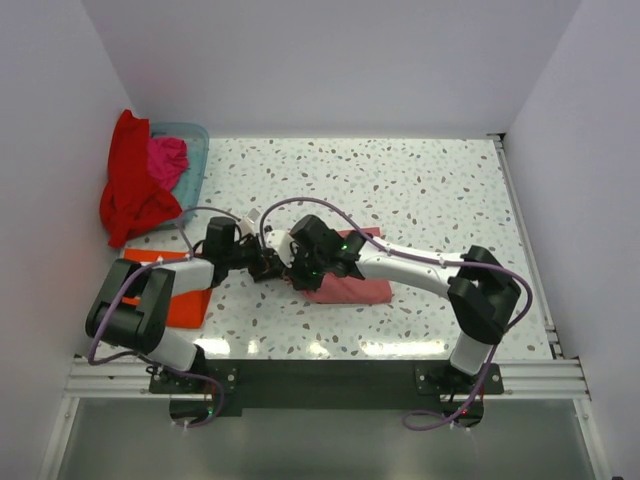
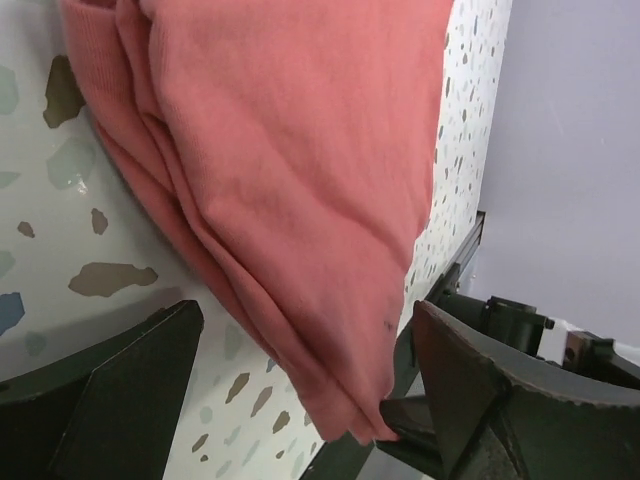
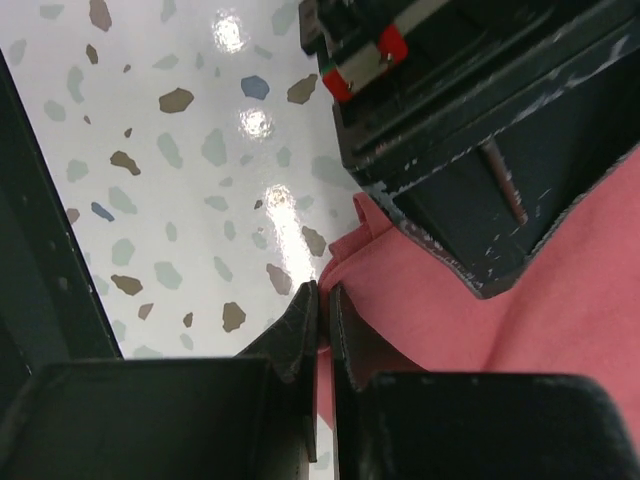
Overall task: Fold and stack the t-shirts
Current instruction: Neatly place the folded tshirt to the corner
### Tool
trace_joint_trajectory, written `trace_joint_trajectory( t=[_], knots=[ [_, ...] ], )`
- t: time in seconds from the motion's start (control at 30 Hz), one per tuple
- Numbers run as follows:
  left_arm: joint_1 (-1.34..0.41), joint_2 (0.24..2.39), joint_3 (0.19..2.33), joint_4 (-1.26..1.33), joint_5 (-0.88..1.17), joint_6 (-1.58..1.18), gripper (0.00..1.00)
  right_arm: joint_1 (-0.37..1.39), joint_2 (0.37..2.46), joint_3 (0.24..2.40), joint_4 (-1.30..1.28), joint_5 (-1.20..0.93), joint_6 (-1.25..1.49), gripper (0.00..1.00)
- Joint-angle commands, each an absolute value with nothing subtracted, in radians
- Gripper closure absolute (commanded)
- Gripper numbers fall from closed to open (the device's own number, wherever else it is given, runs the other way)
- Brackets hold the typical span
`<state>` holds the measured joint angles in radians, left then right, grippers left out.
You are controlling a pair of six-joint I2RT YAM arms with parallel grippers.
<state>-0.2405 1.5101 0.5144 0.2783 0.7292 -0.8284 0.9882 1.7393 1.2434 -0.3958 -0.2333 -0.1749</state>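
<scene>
My left hand (image 2: pixel 305 325) stands wide open and holds nothing, its fingers either side of a corner of the folded pink shirt (image 2: pixel 300 150). My right hand (image 3: pixel 323 300) is pinched shut at that shirt's edge, with cloth caught between. The shirt lies mid-counter (image 1: pixel 430 190) with its left end held up, its long side seemingly running left to right. To finish well, I judge the left hand should close on the corner before the right lets go. An orange shirt (image 1: pixel 190 305) lies folded near left. A red shirt (image 1: pixel 130 195) drapes over the basket (image 1: pixel 197 135).
</scene>
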Motion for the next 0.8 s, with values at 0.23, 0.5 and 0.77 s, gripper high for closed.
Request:
trace_joint_trajectory(
  t=[0.23, 0.5, 0.77],
  knots=[
    [-0.296, 1.629, 0.531, 0.417, 0.749, -0.980, 0.16, 0.992, 1.743, 1.315, -0.307, -0.281, -0.112, 1.00],
    [-0.336, 1.695, 0.580, 0.440, 0.804, -1.043, 0.34, 0.999, 1.781, 1.335, -0.261, -0.295, -0.055, 1.00],
    [-0.330, 1.602, 0.699, 0.006, 0.798, -0.793, 1.00, 1.003, 1.740, 1.345, -0.301, -0.441, -0.011, 0.72]
  ],
)
